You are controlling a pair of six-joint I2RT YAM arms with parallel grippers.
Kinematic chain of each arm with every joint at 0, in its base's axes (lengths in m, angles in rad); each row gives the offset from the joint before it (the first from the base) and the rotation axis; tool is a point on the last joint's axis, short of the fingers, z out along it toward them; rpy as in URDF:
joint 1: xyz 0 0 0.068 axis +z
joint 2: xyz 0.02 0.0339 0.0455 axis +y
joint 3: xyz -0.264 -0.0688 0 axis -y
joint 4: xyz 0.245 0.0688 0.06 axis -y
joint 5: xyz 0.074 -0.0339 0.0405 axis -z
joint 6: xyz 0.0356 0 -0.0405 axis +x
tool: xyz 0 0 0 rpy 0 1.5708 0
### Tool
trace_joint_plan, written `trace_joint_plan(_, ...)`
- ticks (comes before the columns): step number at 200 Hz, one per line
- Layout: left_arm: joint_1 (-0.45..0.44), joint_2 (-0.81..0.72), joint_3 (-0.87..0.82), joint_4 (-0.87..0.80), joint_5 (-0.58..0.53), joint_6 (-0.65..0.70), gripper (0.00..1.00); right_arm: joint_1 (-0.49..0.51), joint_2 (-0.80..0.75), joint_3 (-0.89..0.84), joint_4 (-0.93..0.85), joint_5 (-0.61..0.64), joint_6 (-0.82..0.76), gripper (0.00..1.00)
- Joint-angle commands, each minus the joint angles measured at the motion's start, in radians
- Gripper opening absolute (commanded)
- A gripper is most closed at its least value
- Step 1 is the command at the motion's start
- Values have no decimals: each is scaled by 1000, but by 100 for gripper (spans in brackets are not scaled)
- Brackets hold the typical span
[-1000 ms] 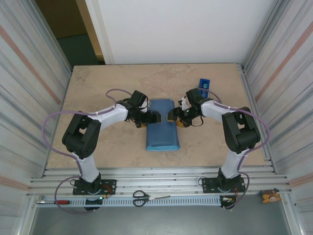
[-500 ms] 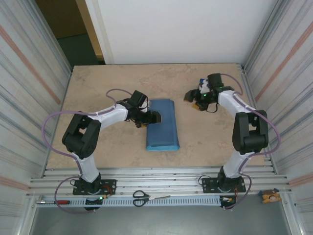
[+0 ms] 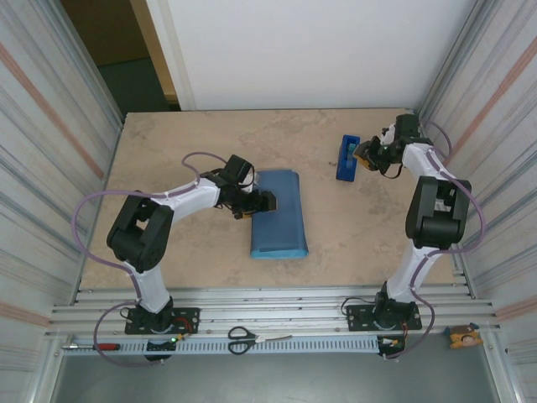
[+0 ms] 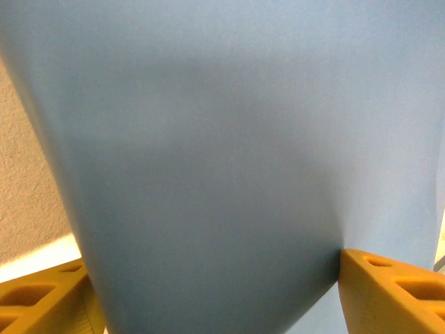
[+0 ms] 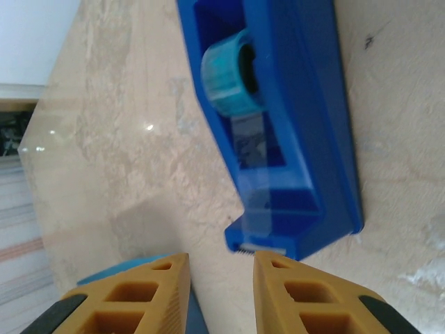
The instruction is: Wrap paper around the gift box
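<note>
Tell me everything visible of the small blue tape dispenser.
The small blue plastic tape dispenser stands on the beige tabletop, far right. A teal roll sits in its slot; a clear strip runs to the cutter end. The right tool hovers just short of that end, not visibly touching.

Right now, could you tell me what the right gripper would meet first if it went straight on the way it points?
Most likely the tape dispenser: its cutter end lies just ahead of the right gripper, though depth is unclear.
</note>
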Motion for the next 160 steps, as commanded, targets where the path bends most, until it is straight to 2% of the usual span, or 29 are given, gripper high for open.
trace_joint_plan(1, -34, 90, -34, -72, -48, 42, 80, -10, 45, 47, -31, 4, -10, 30)
trace_joint_plan(82, -37, 98, -31, -72, -46, 43, 79, -22, 175, 136, -39, -95, -9, 28)
trace_joint_plan(160, -38, 101, -26, -73, -43, 45, 79, -24, 212, 141, -32, -147, -4, 25)
